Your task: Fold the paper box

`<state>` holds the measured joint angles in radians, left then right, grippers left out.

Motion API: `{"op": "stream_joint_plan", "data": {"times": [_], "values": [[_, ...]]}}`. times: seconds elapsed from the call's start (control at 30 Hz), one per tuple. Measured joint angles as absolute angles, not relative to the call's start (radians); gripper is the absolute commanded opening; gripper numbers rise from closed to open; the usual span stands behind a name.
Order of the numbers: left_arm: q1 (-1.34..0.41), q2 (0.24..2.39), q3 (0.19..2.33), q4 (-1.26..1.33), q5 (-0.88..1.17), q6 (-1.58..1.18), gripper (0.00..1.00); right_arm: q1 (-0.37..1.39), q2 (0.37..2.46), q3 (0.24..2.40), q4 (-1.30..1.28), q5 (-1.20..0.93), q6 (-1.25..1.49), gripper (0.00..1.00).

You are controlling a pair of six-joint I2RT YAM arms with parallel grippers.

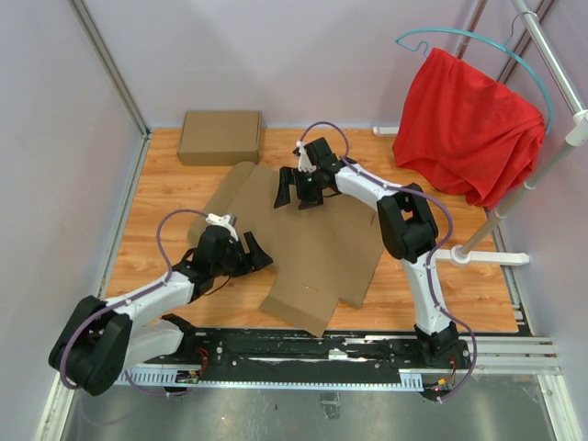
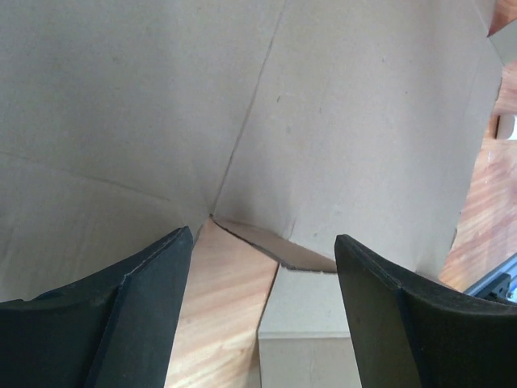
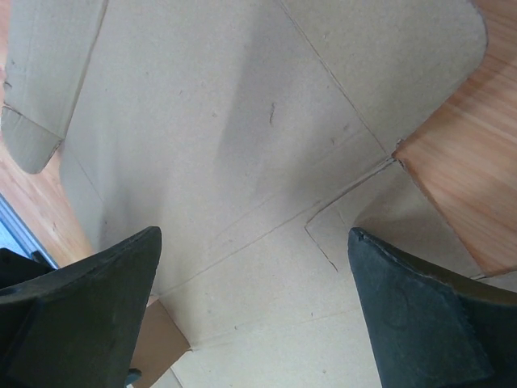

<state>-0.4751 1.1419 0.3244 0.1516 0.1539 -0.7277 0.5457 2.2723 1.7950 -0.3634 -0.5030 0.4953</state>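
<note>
Top external view, starting at your left: the left pincer (image 1: 252, 254) sits low at the 9 o'clock edge of the paper box (image 1: 317, 243). Its 2 fingers are spread fairly wide and grip nothing. You see that box as a flat, unfolded die-cut sheet across the middle of the wooden desk (image 1: 138, 230), with 1 flap reaching toward 6 o'clock. At the desk's 11 o'clock corner lies a second, closed cardboard box (image 1: 220, 137), just beside the sheet's far-left flap. The right pincer (image 1: 299, 190) hangs over the sheet's 12 o'clock edge, spread fully and holding nothing. At 2 o'clock a red cloth (image 1: 469, 124) hangs on a teal hanger (image 1: 478, 41).

Left wrist view: past the 2 dark fingers (image 2: 137, 315) you face creased cardboard tilted up ahead, with bare wood and a small flap showing at 6 o'clock.

Right wrist view: the pincer looks down on the sheet's creases and a cut notch, with wood at 3 o'clock.
</note>
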Motion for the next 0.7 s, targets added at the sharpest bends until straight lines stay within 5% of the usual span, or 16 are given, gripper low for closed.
{"op": "stream_joint_plan", "data": {"times": [0.37, 0.7], "values": [[-0.484, 0.973, 0.463, -0.158, -0.025, -0.699, 0.82, 0.575, 2.168, 1.733, -0.382, -0.479, 0.442, 0.98], [-0.395, 1.284, 0.788, -0.144, -0.129, -0.598, 0.82, 0.573, 1.650, 1.413, -0.405, -0.263, 0.418, 0.98]]}}
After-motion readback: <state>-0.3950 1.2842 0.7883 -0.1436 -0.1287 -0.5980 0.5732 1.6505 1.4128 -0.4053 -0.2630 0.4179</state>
